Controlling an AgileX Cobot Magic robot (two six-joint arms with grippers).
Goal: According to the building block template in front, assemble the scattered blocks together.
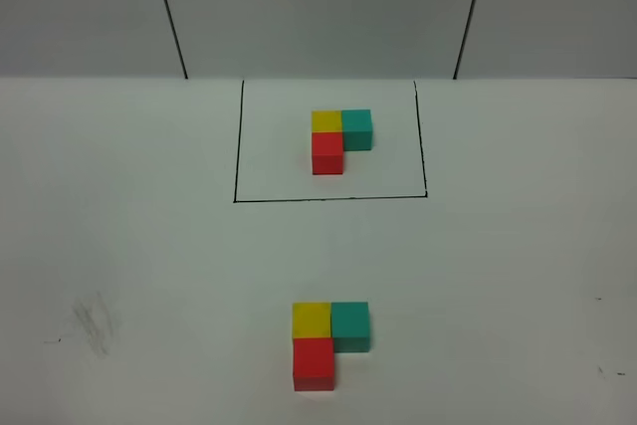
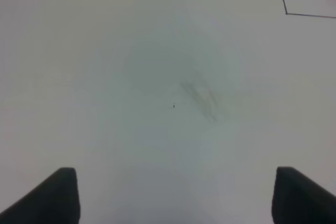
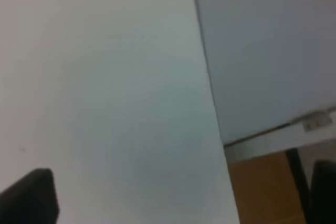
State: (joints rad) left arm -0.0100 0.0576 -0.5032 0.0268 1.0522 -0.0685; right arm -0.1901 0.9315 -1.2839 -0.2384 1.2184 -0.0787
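Exterior high view shows my worktop (image 1: pixel 119 246) with the building block template (image 1: pixel 338 139) at the far middle, inside its drawn black rectangle (image 1: pixel 236 146): yellow and teal cubes side by side, red joined nearer under the yellow. The scattered blocks (image 1: pixel 326 340) sit near the front edge, touching in the same L. Neither arm appears there. My left tool (image 2: pixel 173 195) hangs spread apart over a grey smudge (image 2: pixel 199 95), empty; only the wrist views show this. My right tool (image 3: pixel 178 198), also apart, holds nothing near the worktop's edge.
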